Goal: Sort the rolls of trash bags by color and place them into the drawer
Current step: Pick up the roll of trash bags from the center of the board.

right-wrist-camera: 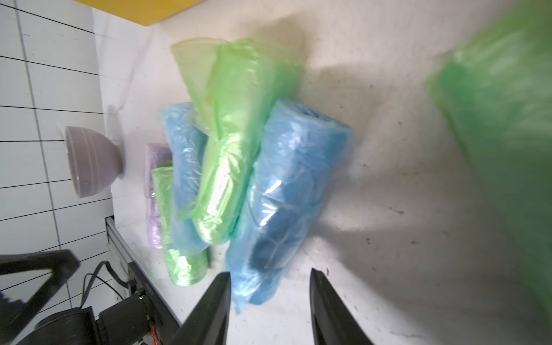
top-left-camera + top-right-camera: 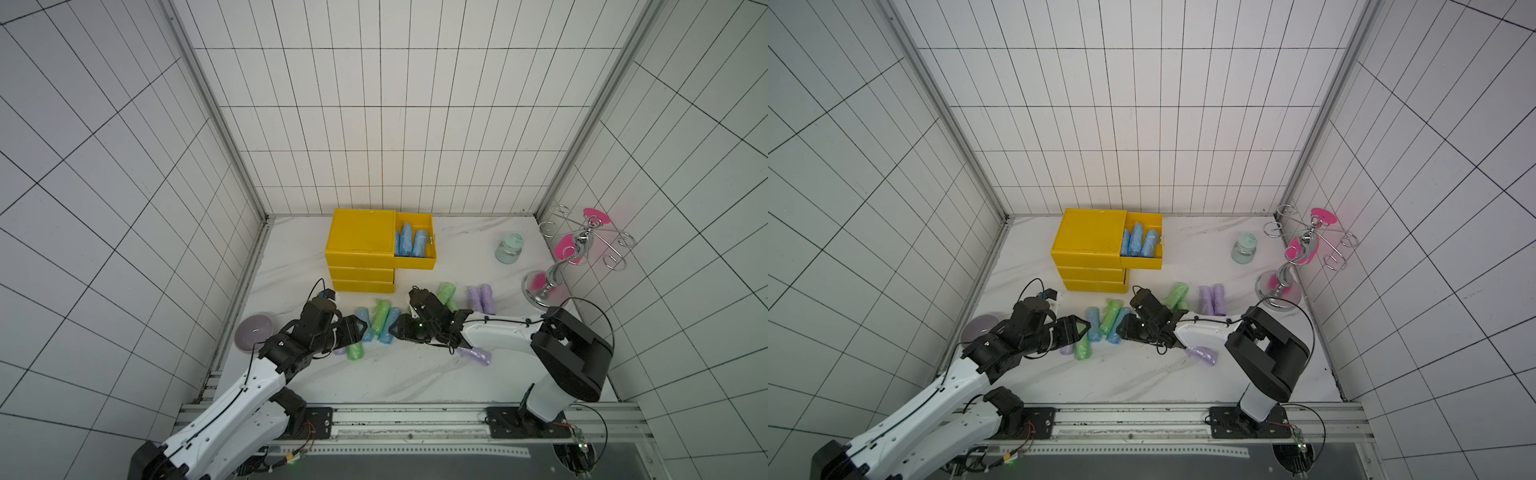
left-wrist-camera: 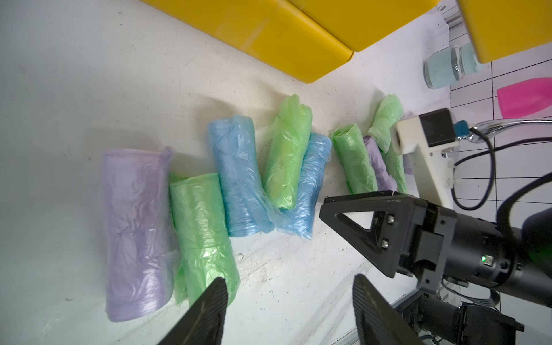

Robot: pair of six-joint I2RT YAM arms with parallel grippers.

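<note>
The yellow drawer (image 2: 415, 261) at the top of the cabinet (image 2: 360, 232) stands pulled out, with blue rolls (image 2: 411, 241) lying in it. On the table in front lie loose rolls of trash bags: blue (image 3: 239, 176), green (image 3: 286, 155), blue (image 1: 286, 185), green (image 3: 203, 227) and purple (image 3: 137, 227) in a cluster, with more green (image 2: 446, 293) and purple (image 2: 481, 297) ones to the right. My left gripper (image 3: 289, 283) is open over bare table beside the cluster. My right gripper (image 1: 270, 276) is open, and the blue roll's loose end lies at its fingertips.
A purple bowl (image 2: 254, 332) sits by the left wall. A mint jar (image 2: 509, 248) and a chrome stand (image 2: 552, 278) with pink pieces are at the back right. One purple roll (image 2: 473, 355) lies under the right arm. The two grippers face each other closely.
</note>
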